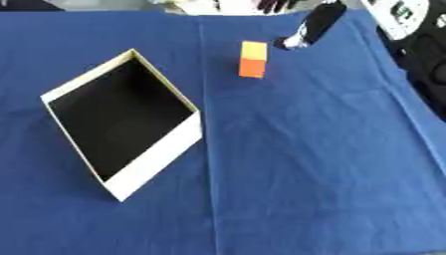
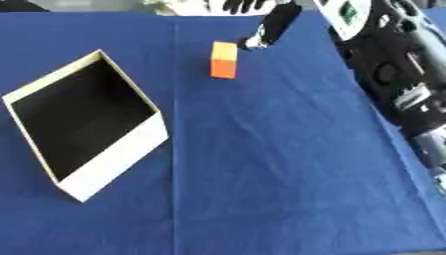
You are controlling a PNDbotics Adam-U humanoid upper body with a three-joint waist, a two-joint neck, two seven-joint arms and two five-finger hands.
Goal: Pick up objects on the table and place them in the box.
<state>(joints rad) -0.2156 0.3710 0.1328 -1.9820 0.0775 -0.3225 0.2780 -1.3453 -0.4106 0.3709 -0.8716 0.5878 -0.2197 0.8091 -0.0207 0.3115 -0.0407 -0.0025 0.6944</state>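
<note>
A small block [image 1: 253, 60], yellow on top and orange below, stands on the blue cloth at the far middle. My right arm [image 2: 392, 79] runs up the right side. Its black hand [image 1: 312, 25] hangs above the cloth just right of and beyond the block. The fingers are straight, point down-left at the block and hold nothing. The black fingertip [image 2: 254, 43] is close to the block's upper right corner but apart from it. The white box [image 1: 157, 159] with a black inside lies open at the left. I see nothing in it. My left hand shows in no view.
The blue cloth [image 1: 305, 164] covers the whole table, with a fold line running front to back just right of the box. Dark and pale shapes [image 1: 261, 5] lie beyond the far edge.
</note>
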